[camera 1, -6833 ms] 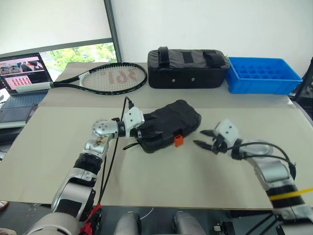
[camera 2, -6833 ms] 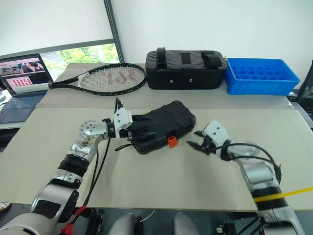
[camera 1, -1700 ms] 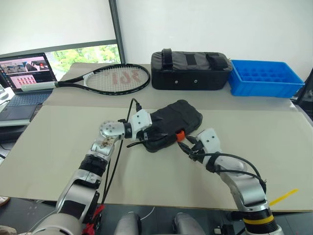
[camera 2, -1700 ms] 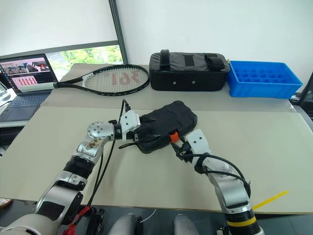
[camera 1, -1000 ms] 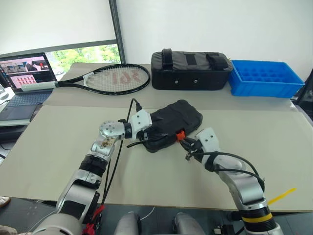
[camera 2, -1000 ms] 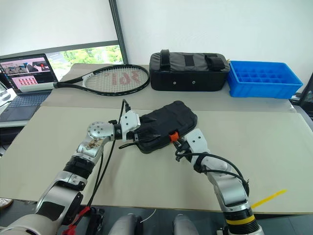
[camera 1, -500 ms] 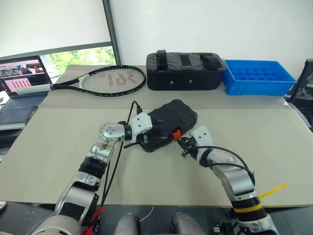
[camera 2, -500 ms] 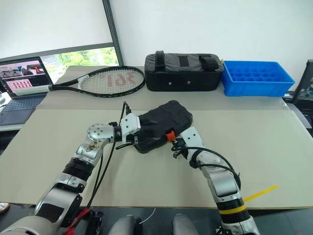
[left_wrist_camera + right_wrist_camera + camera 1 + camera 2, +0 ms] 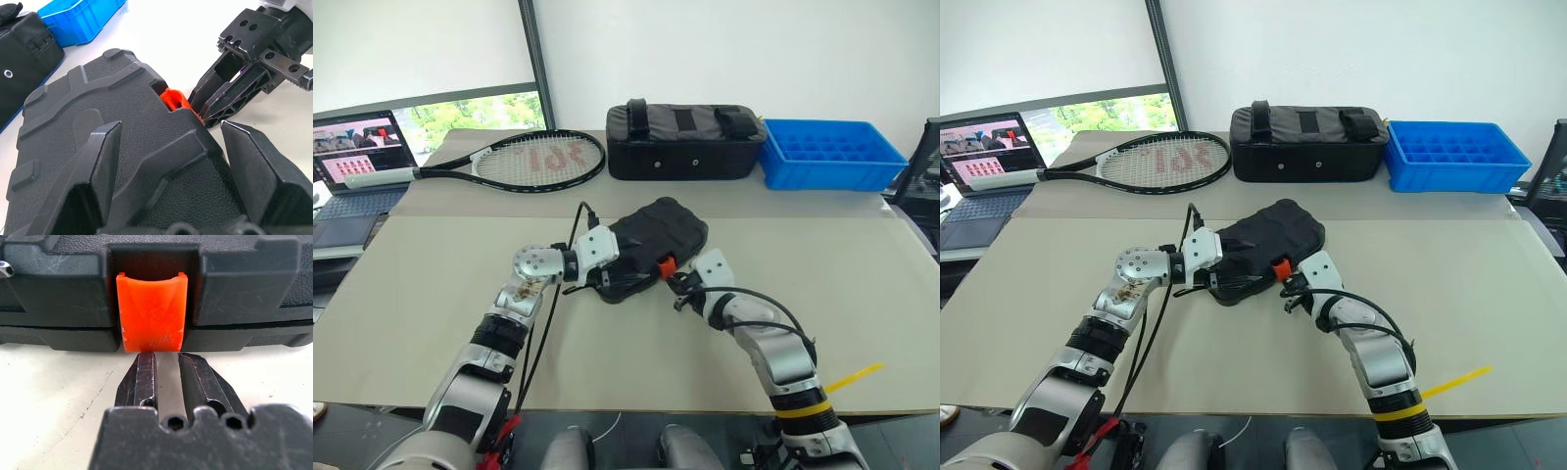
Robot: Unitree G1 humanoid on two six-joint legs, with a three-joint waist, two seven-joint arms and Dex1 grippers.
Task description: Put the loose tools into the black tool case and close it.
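Lying shut at mid-frame on the table point(image 9: 431, 294), one black tool case point(image 9: 651, 240) hides its contents. Upper right, one blue tray point(image 9: 832, 152) sits beside one black bag point(image 9: 685, 142). The left gripper point(image 9: 168, 161) straddles the case's end, fingers spread wide. The right gripper point(image 9: 166, 377), nearly clenched and holding nothing, touches the orange latch point(image 9: 151, 313).

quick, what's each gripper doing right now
Left gripper: open wide, fingers either side of the black tool case, bracing it.
Right gripper: nearly shut, holding nothing, fingertips at the lower edge of the orange latch.
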